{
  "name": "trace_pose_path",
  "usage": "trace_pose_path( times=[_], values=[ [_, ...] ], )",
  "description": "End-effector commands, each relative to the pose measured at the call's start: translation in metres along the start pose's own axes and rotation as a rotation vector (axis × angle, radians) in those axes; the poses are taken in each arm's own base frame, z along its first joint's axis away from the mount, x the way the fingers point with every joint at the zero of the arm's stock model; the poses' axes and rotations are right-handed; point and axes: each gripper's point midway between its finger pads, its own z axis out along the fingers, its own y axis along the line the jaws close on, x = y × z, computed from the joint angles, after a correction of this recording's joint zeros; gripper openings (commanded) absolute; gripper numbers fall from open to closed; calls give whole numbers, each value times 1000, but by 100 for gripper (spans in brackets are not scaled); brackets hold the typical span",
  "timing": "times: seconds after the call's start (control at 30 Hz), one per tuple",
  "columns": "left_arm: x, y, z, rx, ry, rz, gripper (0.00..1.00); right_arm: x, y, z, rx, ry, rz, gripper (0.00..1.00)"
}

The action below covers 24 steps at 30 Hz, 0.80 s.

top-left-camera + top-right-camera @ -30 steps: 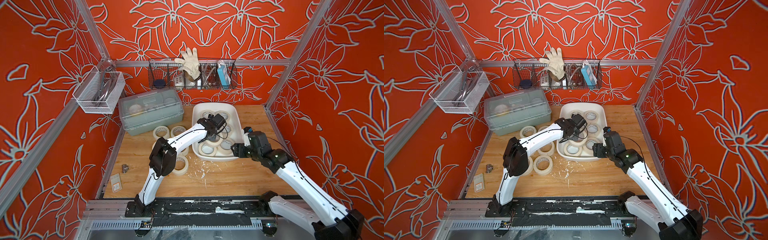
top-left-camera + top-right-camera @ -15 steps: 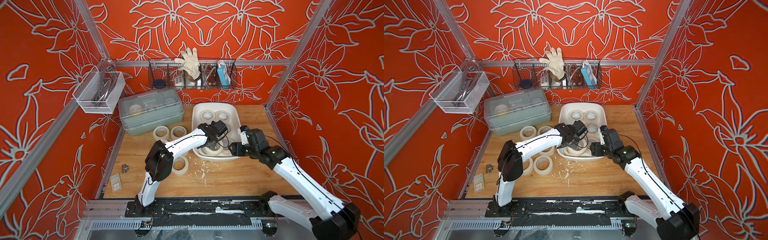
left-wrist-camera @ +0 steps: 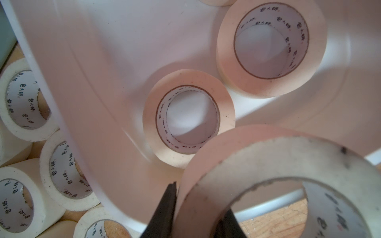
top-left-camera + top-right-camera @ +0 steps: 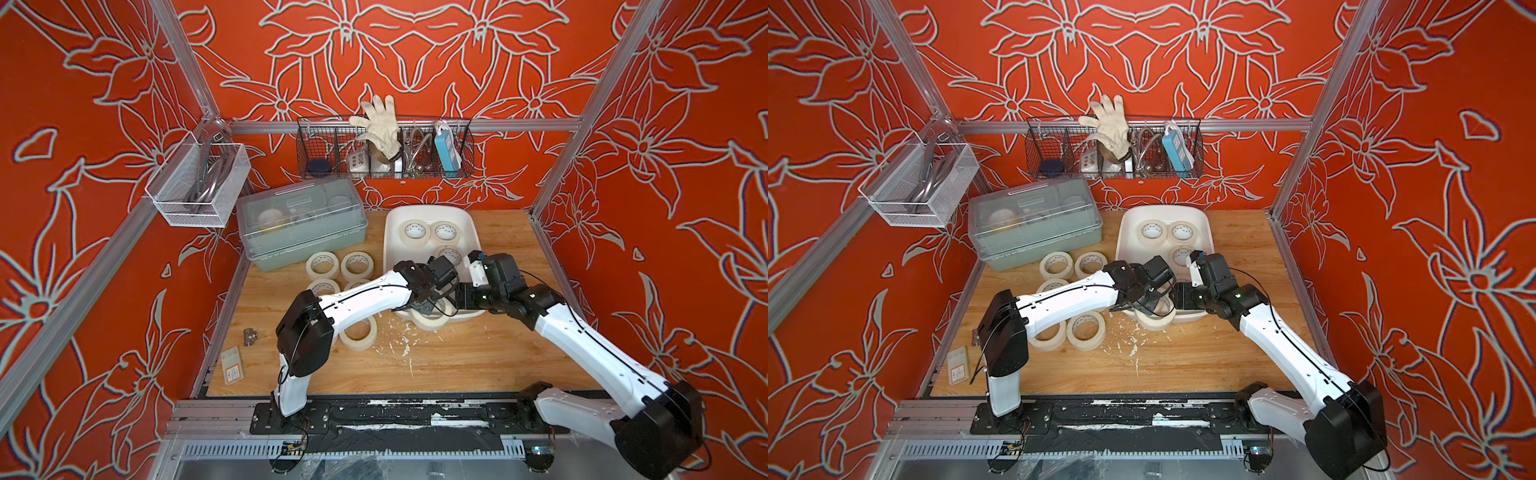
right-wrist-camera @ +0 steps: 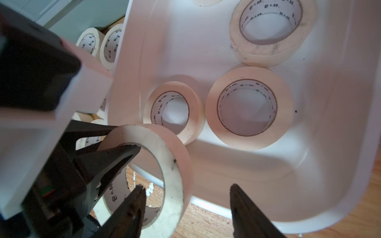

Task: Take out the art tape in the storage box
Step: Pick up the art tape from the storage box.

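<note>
Pinching the wall of a cream masking-tape roll (image 5: 153, 135), likely light and stiff, is the left pincer (image 5: 127, 137); right pincer (image 5: 186, 187) beside it is spread.

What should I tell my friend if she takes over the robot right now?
The left gripper is shut on one art tape roll, held over the near rim of the storage box.
The right gripper is open and empty beside it.
Done: several rolls lie on the table left of the box.
Left: set this roll down, then take out at least four rolls inside.
</note>
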Motion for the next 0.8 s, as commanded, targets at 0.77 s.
trace_pose_path(
  times=[0.77],
  values=[
    [73, -35, -67, 170, 24, 219, 0, 6, 52, 33, -255, 142, 55, 67]
  ],
)
